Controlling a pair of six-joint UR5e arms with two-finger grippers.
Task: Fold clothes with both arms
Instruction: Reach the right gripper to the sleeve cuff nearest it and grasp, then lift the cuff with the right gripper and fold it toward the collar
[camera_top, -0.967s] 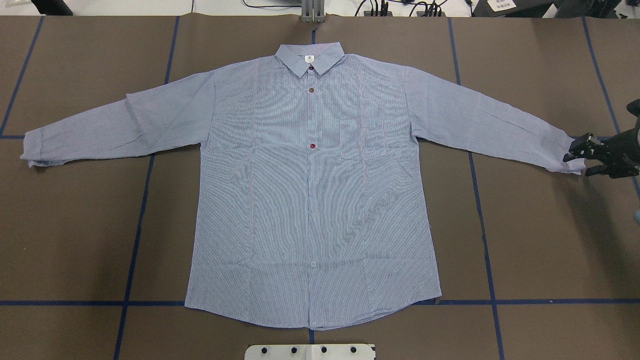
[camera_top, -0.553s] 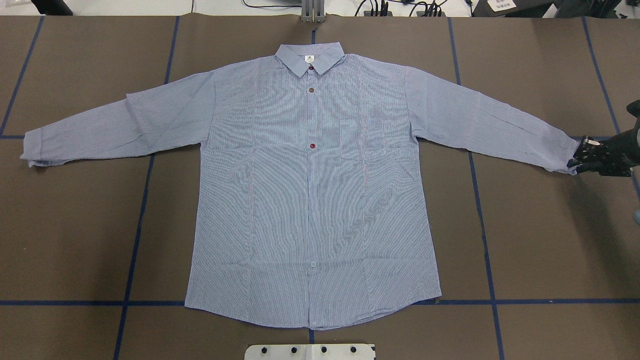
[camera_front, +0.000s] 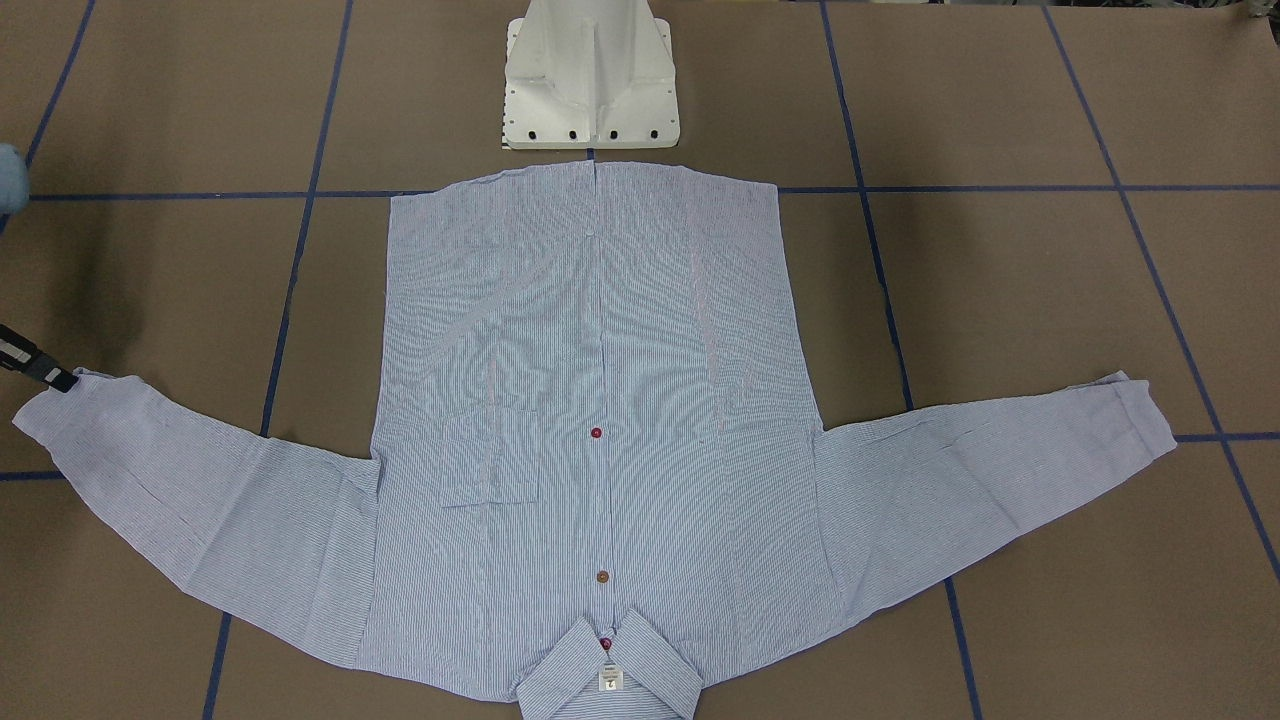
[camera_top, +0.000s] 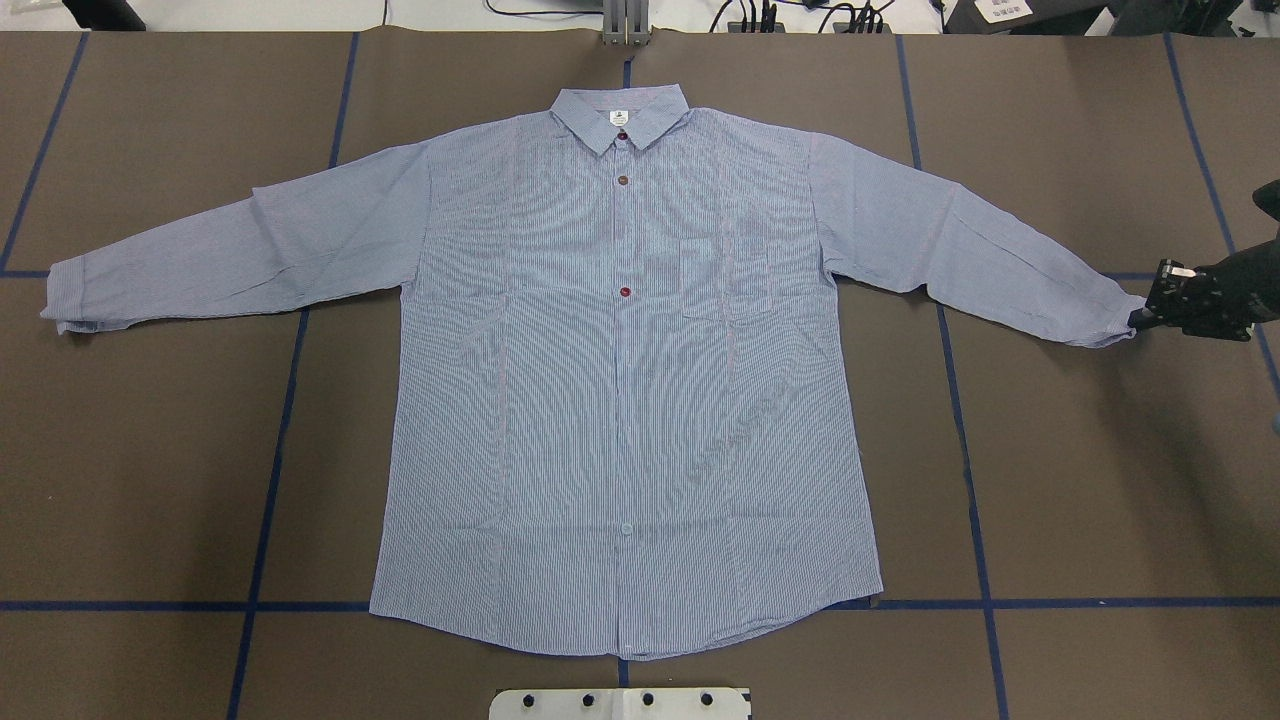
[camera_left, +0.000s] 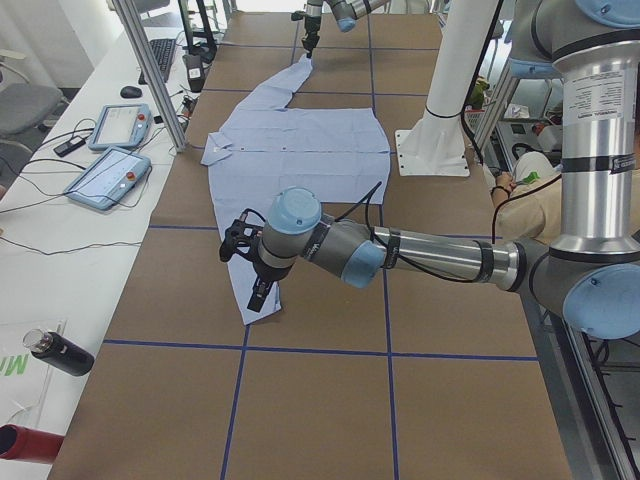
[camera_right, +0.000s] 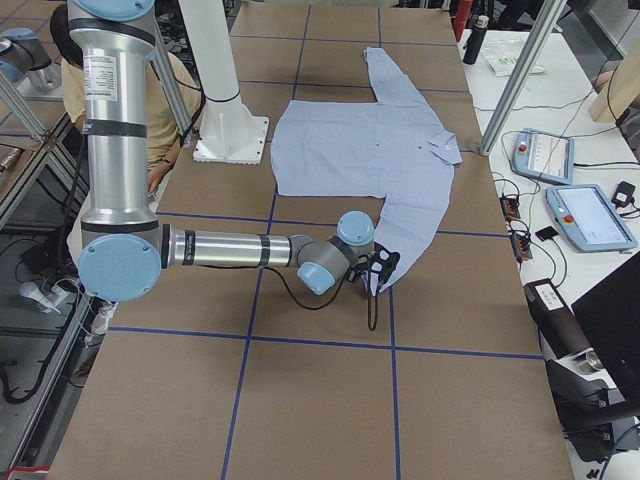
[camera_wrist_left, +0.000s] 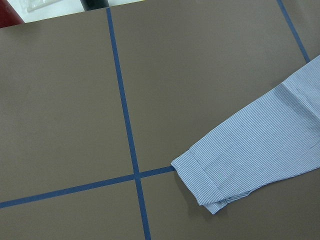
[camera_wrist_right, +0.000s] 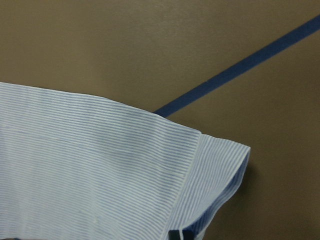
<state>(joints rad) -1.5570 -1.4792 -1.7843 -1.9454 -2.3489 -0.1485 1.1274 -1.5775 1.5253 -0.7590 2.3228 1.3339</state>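
Found the shirt (camera_top: 620, 400) spread flat and front up on the brown counter (camera_top: 140, 470). Hem just beside the white pedestal (camera_top: 620, 702), collar (camera_top: 620, 118) at the end farthest from that pedestal. Buttoned down the middle, with a red button (camera_top: 625, 291) roughly level with the chest pocket (camera_top: 725, 280), which sat on the pedestal's right-hand side. Both sleeves stretched sideways, one to each side of the pedestal, and the cuffs well apart from it.

Spotted the right pincer (camera_top: 1138, 318) far out to the pedestal's right, low over the counter. Jaws pinched together on the outer edge of the right cuff (camera_top: 1112, 312). In the right wrist view, saw a narrow shadow under that cuff's end and a sliver of black fingertip (camera_wrist_right: 175, 235) at the fabric's lower edge.

Made out the left pincer (camera_left: 258, 290) only in the exterior left view, far out to the pedestal's left. Pointed down over the end of the left cuff (camera_top: 65, 295). Fully open, and not touching the cloth. From the left wrist camera, looked down on that cuff lying flat by a crossing of the blue tape lines (camera_wrist_left: 122, 115).
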